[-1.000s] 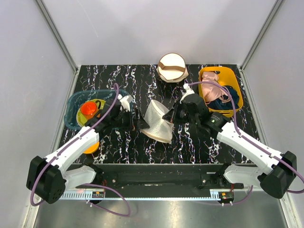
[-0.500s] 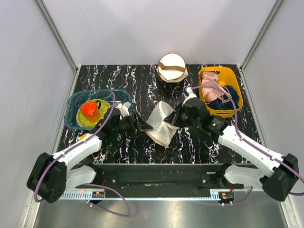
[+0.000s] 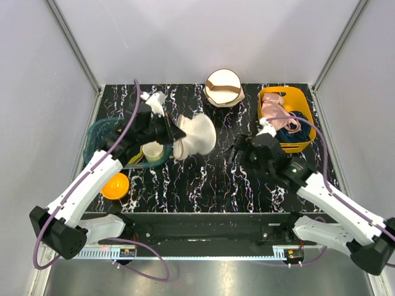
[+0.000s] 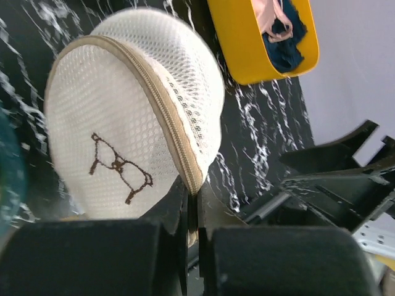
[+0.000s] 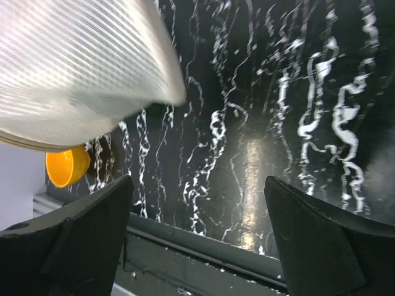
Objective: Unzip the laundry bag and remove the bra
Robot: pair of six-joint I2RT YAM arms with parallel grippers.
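Note:
The laundry bag [image 3: 197, 134] is a round white mesh pouch, held up off the table left of centre. In the left wrist view the laundry bag [image 4: 123, 111] shows a tan zipper [image 4: 163, 105] running closed along its seam and a small dark bra drawing [image 4: 117, 168]. My left gripper [image 3: 178, 137] is shut on the bag's zipper edge, its jaws [image 4: 192, 200] pinching the seam. My right gripper [image 3: 237, 150] stands open and empty, apart from the bag, right of centre. The right wrist view has the bag [image 5: 74, 68] blurred at the upper left, beyond the open right gripper [image 5: 200, 234]. The bra is in the yellow basket.
A cream round bag with a brown band [image 3: 223, 87] sits at the back. A yellow basket [image 3: 266, 94] with pink and navy garments stands at the back right. At the left are a teal basin [image 3: 97, 132], a cream cup [image 3: 152, 151] and an orange bowl [image 3: 115, 185].
My left gripper shut on the bag's seam and carried the bag up and to the back left. My right gripper opened, let the bag go and drew back to the right.

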